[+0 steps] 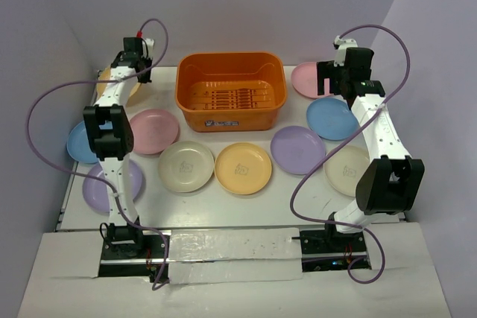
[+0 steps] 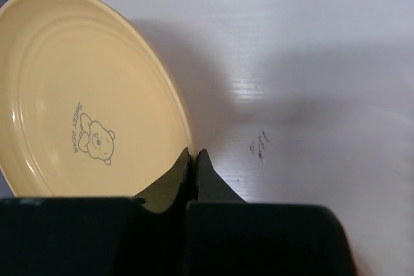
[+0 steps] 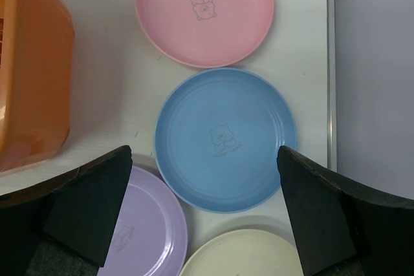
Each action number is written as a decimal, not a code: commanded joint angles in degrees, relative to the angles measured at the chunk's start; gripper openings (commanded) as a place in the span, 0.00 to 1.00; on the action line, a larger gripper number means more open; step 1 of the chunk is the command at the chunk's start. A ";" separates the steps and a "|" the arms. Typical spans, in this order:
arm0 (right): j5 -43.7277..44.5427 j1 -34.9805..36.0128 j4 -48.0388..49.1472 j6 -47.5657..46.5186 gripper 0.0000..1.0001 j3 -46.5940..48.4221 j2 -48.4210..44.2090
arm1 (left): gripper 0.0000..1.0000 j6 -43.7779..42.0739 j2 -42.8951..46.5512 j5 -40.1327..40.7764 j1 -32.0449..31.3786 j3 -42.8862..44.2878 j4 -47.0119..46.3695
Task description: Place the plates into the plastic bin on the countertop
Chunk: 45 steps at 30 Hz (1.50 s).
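Observation:
The orange plastic bin stands empty at the back middle of the white countertop. My left gripper is at the far left back, shut on the right rim of a yellow plate, which looks slightly tilted over its shadow; the gripper also shows in the left wrist view. My right gripper is open and empty, hovering above a blue plate with a pink plate beyond it. The bin's side is to its left.
Other plates lie in a row in front of the bin: pink, blue, lavender, cream, yellow-orange, lavender, cream. The table's right edge is near the blue plate.

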<state>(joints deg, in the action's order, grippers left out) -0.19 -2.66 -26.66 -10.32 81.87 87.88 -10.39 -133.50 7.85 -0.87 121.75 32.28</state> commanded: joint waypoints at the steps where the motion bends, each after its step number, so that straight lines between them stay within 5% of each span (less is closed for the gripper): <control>1: -0.72 -0.33 0.59 0.59 1.00 0.67 -1.78 | 0.00 1.89 14.90 -0.76 -1.17 4.42 -3.23; 7: 2.73 -0.33 1.62 1.79 1.00 0.31 -2.62 | 0.00 -0.07 24.69 -7.81 -5.88 0.88 -3.54; 15: 4.09 -0.75 1.70 2.93 1.00 0.14 -2.59 | 0.00 2.22 36.96 -26.67 -16.57 -9.55 -9.17; 22: 4.76 -1.39 0.74 2.93 1.00 1.72 -0.60 | 0.00 1.96 31.38 -30.18 -22.59 -8.98 -7.06; 36: 6.69 -2.00 0.21 2.23 1.00 3.39 2.04 | 0.00 9.06 16.09 -37.99 -24.61 -2.47 -5.30; 45: 6.70 -3.14 -0.49 1.62 1.00 5.36 3.71 | 0.00 7.37 12.18 -28.47 -27.50 -4.51 -2.11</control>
<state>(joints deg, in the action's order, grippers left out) 5.59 -4.77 -27.21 -8.45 83.99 90.78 -2.02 -119.43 -25.17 -26.75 115.61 30.11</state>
